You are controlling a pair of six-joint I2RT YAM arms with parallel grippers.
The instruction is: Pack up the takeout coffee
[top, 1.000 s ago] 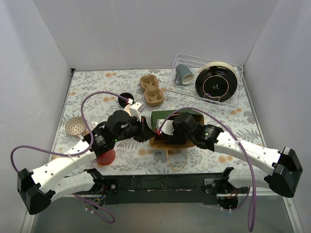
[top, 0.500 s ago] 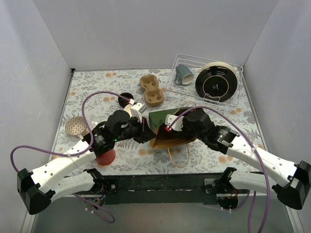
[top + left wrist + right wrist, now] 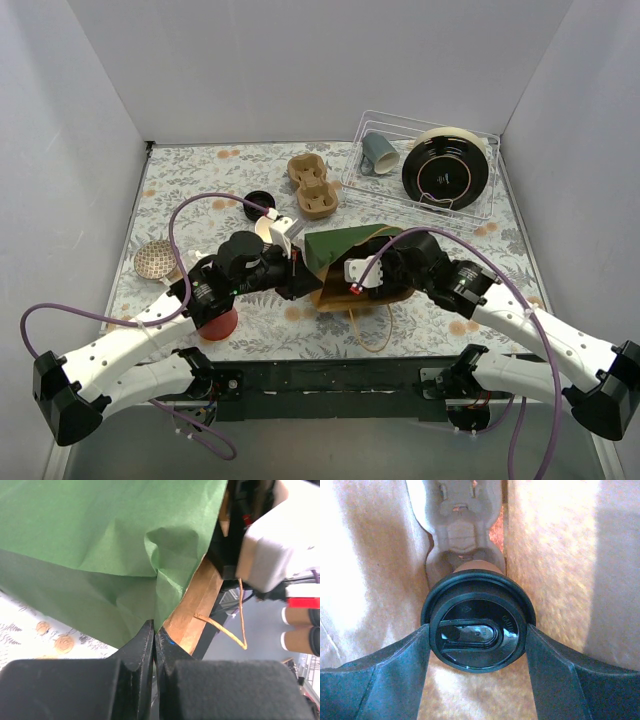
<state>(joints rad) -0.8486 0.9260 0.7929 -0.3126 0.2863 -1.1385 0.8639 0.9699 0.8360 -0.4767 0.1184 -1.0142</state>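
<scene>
White walls box in our table (image 3: 200, 170) with its flowered cloth. A paper bag (image 3: 340, 250), green outside and brown inside, lies on its side near the middle of the near edge.

Our left gripper (image 3: 153, 630) is clamped flat on the bag's mouth edge, holding it open. Our right gripper (image 3: 475, 647) reaches inside the bag, spread wide, and its fingers (image 3: 400, 660) press both sides of the black lid (image 3: 476, 630) of a coffee cup (image 3: 472, 569). The cup sits just over a pulp carrier (image 3: 462, 510) deep in the bag.

We judge the packing well under way: this cup is inside but not yet let go. Seating it, releasing and pulling out remain. A second carrier (image 3: 312, 185) sits empty toward the far edge, with a loose lid (image 3: 258, 200) to its left.

We see raised lettering on the lid, too small to read.
</scene>
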